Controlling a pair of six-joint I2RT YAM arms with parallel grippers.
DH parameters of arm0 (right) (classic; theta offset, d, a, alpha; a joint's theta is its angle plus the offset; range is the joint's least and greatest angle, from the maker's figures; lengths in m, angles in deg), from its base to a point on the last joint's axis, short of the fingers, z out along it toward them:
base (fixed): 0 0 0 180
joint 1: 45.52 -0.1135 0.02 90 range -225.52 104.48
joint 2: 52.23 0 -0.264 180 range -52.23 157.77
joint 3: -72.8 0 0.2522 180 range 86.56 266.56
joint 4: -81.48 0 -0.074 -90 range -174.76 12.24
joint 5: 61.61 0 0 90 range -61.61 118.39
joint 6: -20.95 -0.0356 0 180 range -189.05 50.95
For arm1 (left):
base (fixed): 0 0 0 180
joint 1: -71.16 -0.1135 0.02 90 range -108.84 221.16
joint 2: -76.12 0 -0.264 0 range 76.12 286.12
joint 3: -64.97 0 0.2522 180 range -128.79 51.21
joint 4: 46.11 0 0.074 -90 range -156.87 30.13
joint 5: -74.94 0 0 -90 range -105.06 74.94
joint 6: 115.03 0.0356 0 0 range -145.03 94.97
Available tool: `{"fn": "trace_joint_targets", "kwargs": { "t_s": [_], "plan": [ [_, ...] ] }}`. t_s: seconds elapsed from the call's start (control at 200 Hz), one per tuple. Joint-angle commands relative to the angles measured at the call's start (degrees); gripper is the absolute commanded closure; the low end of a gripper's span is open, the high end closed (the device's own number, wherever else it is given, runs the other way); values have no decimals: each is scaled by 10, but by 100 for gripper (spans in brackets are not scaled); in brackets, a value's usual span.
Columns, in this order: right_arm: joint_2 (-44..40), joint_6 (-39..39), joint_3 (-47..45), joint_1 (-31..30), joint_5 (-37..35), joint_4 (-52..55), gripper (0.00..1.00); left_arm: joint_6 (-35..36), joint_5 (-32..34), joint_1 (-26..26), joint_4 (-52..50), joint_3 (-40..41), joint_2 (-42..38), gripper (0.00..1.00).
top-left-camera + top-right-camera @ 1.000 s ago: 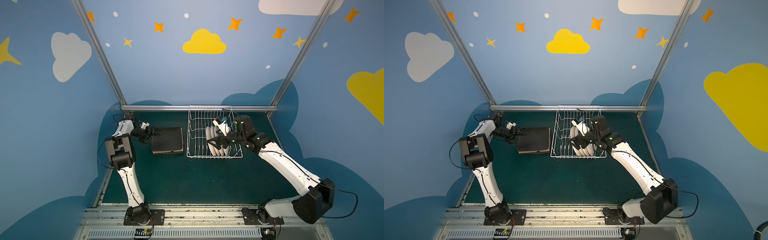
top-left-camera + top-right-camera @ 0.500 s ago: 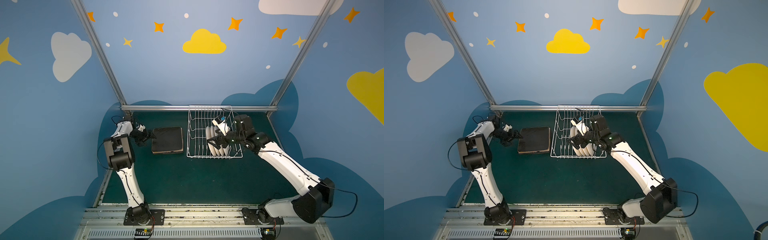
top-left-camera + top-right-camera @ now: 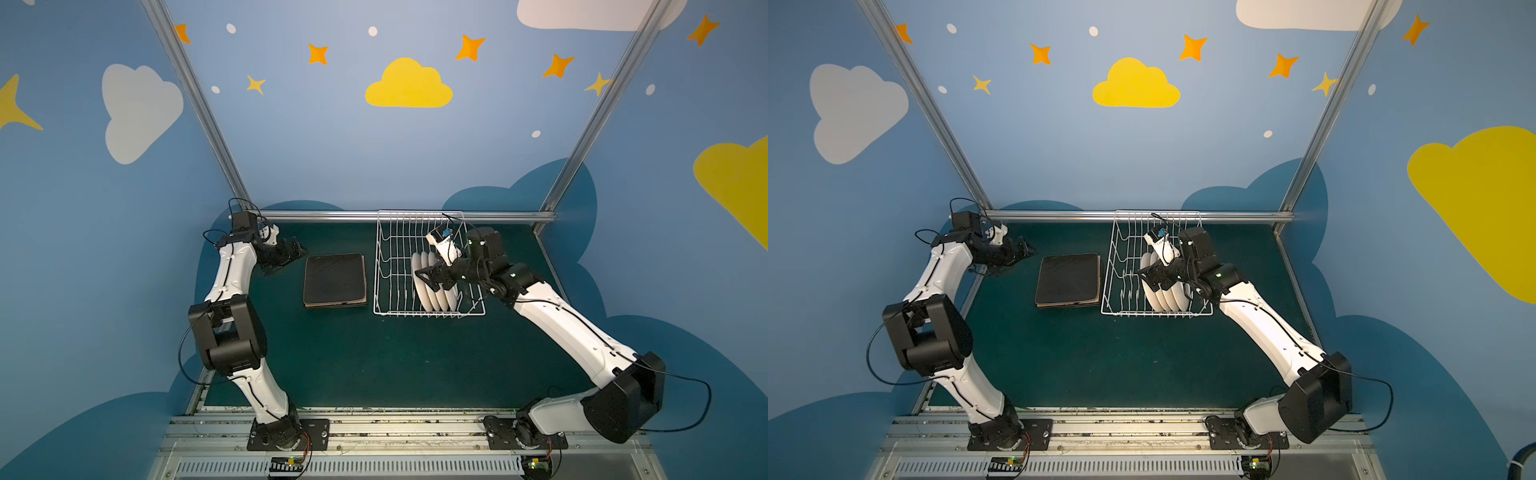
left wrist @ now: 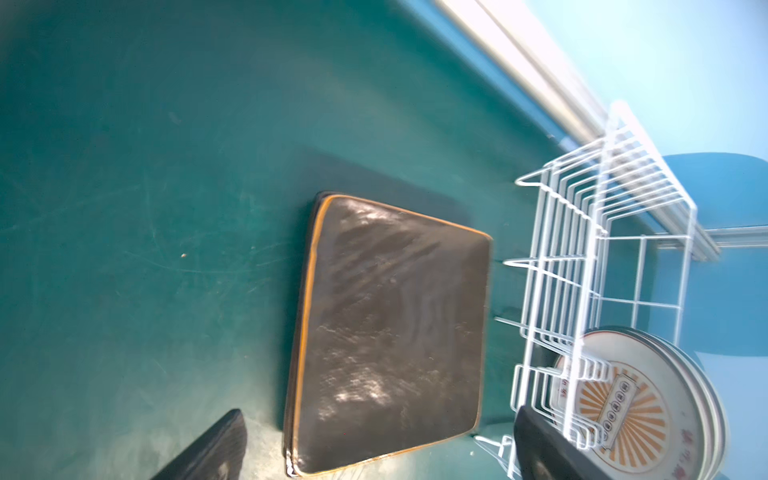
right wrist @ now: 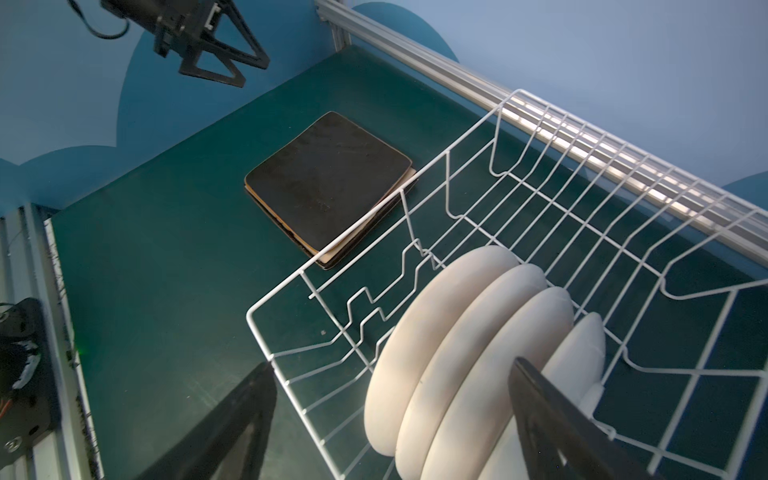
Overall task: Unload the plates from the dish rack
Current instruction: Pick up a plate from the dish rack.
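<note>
Two grippers in view, both spread wide and nothing clamped in either. Left gripper is held open and empty above the green mat, just beside the square plates but apart from them. Its black open-frame triangular fingers are seen from the right wrist view. Right gripper is held open over the dish rack. One finger is placed at the round plates, between the third and fourth; contact cannot be told. The other finger is seen at the rack's outer side.

Four round plates are counted in both top views, stood on edge in a row in the near part of the rack. One stack of square plates is laid flat on the mat, left of the rack and close to it. The number in the stack cannot be told from the edges.

Round plates: matte white backs, thick rounded rims, an orange sunburst print on the front face. Square plates: scuffed black backs, rounded corners, thin orange-cream edge line. Rack: white wire, rectangular, flared sides, upright tines, set against the aluminium rail.
</note>
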Motion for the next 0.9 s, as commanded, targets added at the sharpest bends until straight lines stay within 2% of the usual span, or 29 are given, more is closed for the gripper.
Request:
{"fn": "trace_joint_targets", "kwargs": {
  "t_s": [0.0,0.125,0.28,0.395,0.526,0.646,0.896],
  "plan": [
    [-19,-17,8,-2,-45,-45,13,-2,7,22,28,21,-57,1],
    [-43,-28,-17,-1,-81,-82,13,5,38,72,55,48,-132,1],
    [-62,-45,-27,-1,-114,-89,12,-26,11,110,57,55,-184,1],
    [-69,-70,-25,2,-126,-80,11,-17,7,135,48,50,-205,1],
    [-60,-112,2,8,-142,-43,10,-15,-9,161,33,34,-211,1],
    [-56,-148,11,13,-150,-25,10,-45,-20,190,31,18,-200,1],
    [-62,-197,1,30,-146,26,10,-88,-7,284,57,5,-163,2]
  ]
}}
